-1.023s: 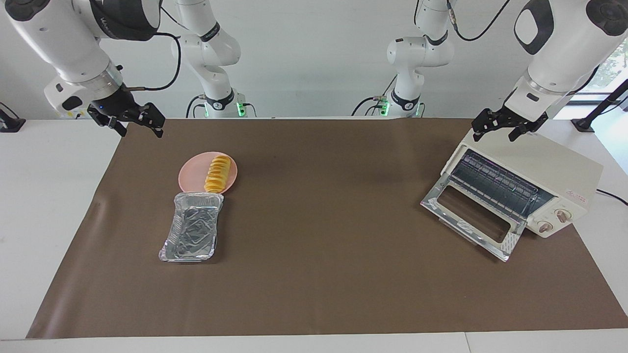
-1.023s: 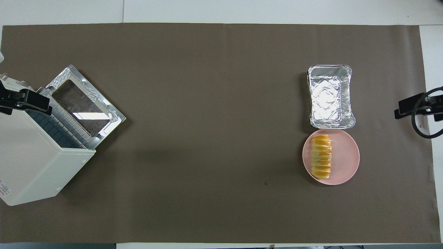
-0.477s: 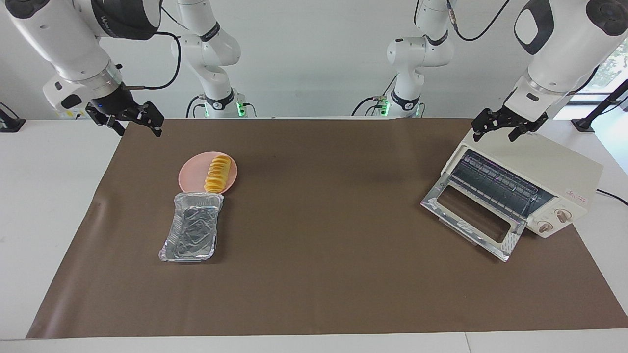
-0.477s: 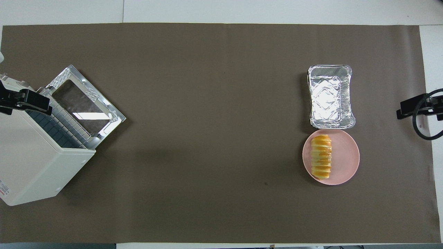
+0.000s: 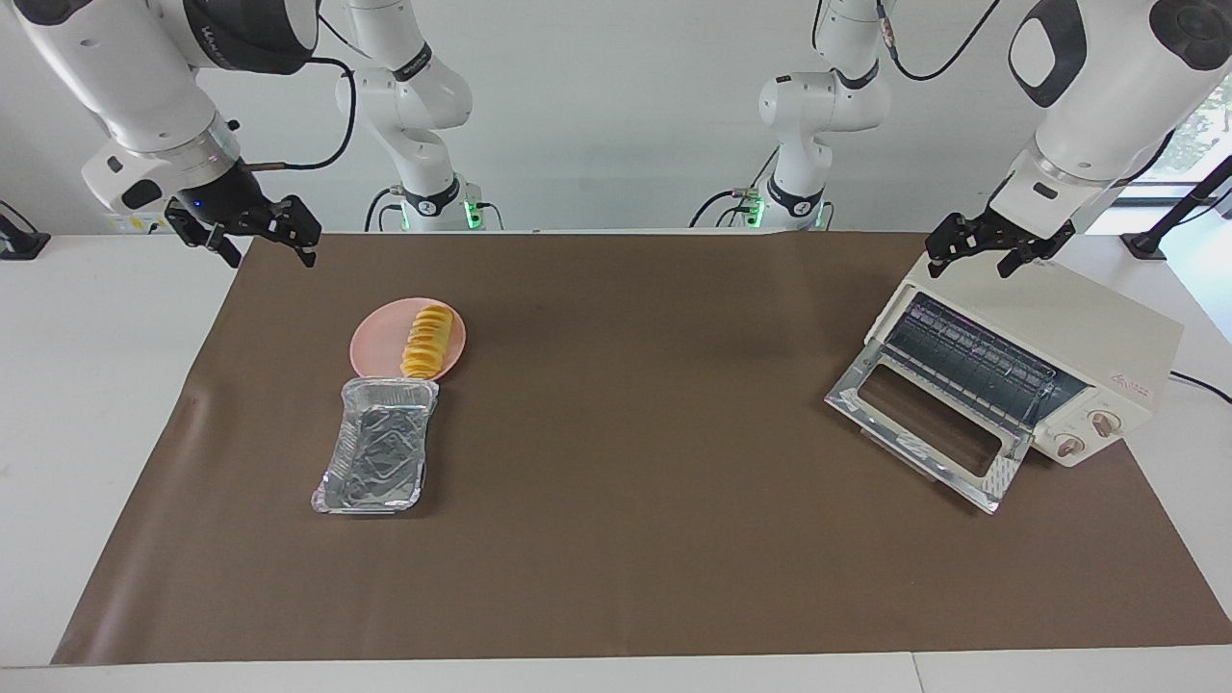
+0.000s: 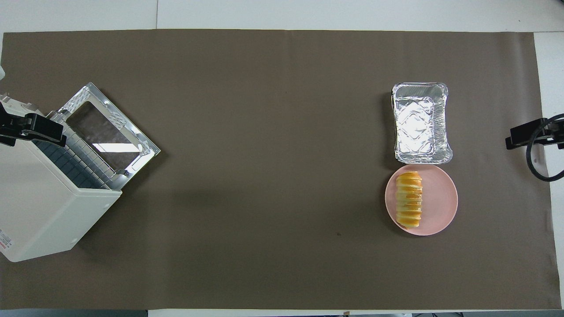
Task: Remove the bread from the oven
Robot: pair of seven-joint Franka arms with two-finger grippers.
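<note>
The bread (image 5: 428, 340), a ridged golden-yellow loaf, lies on a pink plate (image 5: 371, 348) toward the right arm's end of the table; it also shows in the overhead view (image 6: 409, 199). The cream-white oven (image 5: 1068, 322) stands at the left arm's end with its glass door (image 5: 924, 423) dropped open and its wire rack bare. My left gripper (image 5: 972, 258) hangs open and empty over the oven's top by the opening. My right gripper (image 5: 260, 241) hangs open and empty over the mat's edge, apart from the plate.
A silver foil tray (image 5: 377, 457) lies empty, touching the plate on the side farther from the robots. A brown mat (image 5: 626, 539) covers the table. The oven's two knobs (image 5: 1088, 433) sit beside the open door.
My right gripper has stayed in nearly the same place. The left gripper, bread, tray and oven have not moved.
</note>
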